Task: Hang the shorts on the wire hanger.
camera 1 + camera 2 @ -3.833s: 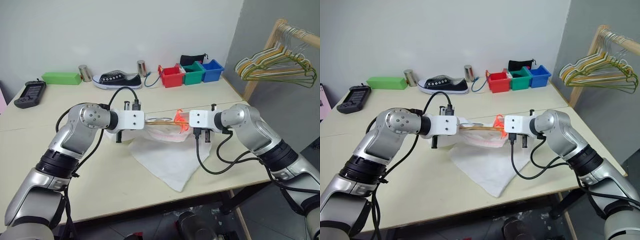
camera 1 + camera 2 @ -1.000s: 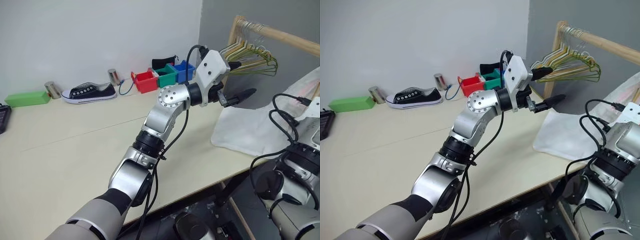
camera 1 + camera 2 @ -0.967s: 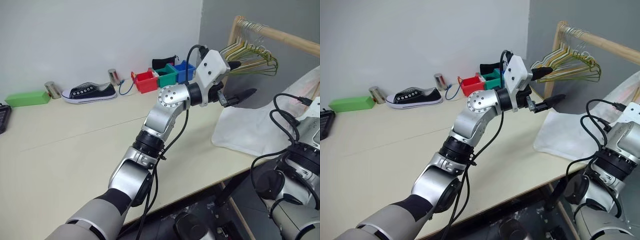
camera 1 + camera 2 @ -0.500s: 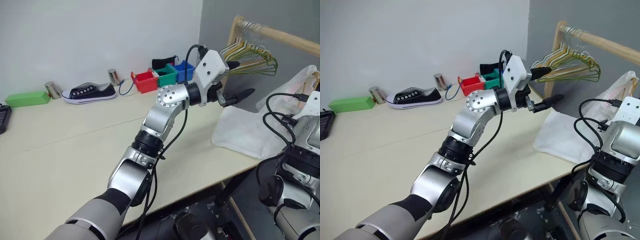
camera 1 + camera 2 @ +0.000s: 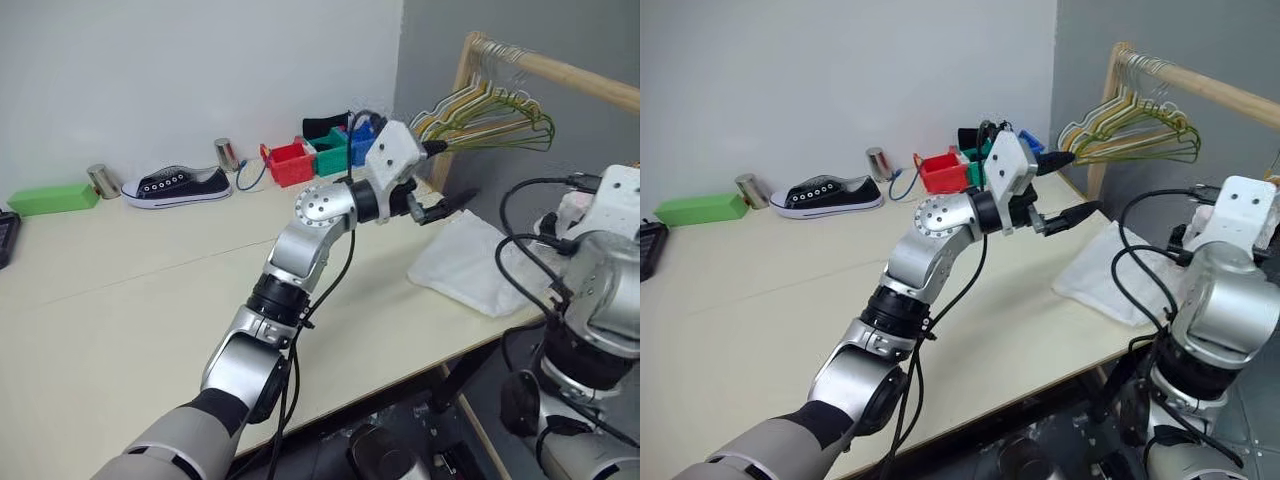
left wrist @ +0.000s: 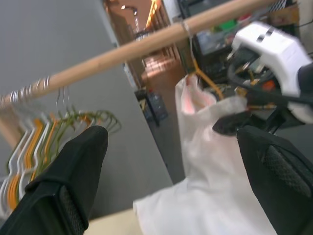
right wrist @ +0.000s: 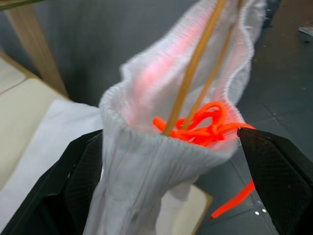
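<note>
The white shorts hang from the yellow wire hanger, whose hook sits over the wooden rail. Their lower part drapes onto the table corner. In the right wrist view the hanger's wires run through the gathered waistband, with the orange drawstring bunched inside. My right gripper is open, a finger on each side of the waistband. Over the table's right end, my left gripper stands open and empty, pointing at the shorts.
A bunch of pale green, yellow and white hangers hangs on the same rail near its post. Red, green and blue bins, a black sneaker, two metal cans and a green box line the table's far edge.
My right gripper has opened and let go of the waistband, and its arm has risen in front of the shorts. My left arm has risen, its gripper opening.
</note>
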### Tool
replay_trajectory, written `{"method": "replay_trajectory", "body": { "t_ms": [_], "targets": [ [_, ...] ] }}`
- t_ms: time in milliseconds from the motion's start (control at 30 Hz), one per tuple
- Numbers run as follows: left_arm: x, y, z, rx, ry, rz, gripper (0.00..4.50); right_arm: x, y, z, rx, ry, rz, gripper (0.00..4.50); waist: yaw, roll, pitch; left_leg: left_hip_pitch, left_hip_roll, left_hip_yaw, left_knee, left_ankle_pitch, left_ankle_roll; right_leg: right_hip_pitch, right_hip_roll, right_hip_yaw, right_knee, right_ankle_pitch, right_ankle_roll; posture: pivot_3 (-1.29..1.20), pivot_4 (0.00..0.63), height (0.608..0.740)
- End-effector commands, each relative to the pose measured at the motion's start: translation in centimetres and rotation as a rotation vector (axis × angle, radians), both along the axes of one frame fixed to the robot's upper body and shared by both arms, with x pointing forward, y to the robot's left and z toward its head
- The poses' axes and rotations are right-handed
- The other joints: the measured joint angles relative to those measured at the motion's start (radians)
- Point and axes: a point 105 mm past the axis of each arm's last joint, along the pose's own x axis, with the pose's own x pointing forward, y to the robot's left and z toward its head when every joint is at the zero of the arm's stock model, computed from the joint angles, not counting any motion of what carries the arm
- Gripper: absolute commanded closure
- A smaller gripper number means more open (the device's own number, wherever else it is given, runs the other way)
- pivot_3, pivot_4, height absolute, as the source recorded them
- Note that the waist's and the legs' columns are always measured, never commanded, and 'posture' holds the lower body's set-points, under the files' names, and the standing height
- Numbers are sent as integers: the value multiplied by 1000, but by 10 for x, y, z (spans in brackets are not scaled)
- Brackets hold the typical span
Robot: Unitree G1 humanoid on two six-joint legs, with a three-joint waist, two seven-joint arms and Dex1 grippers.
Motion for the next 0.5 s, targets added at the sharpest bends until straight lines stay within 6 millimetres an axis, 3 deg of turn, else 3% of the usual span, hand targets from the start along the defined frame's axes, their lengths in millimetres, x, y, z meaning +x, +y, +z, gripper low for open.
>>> {"method": "replay_trajectory", "body": {
  "t_ms": [33,167,300,367,500],
  "targets": [
    [7,44,0,-16,-11,138,0,7,41,36,-75,-124,175,50,-4,1,0,1,0,0,-1,0,0,0,0,0,0,0,0,-411,21,740],
    [12,93,-17,-24,51,341,0,23,87,36,-108,-92,406,50,3,1,0,4,1,0,-3,0,0,2,0,0,0,0,0,-332,17,740],
    [9,154,-43,-79,145,646,0,46,140,0,-74,-91,649,50,32,-3,-4,6,1,-1,-5,0,0,4,1,0,0,0,0,-244,11,740],
    [2,174,-51,-131,192,758,0,54,147,-18,-54,-90,667,50,57,-6,-6,7,3,-2,-6,0,0,5,2,-1,0,0,0,-188,10,740],
    [-19,211,-80,-198,294,985,0,68,159,-43,-101,-124,714,50,160,-8,-6,5,1,-3,-5,0,0,5,2,-1,-2,0,0,-134,3,740]
  ]
}}
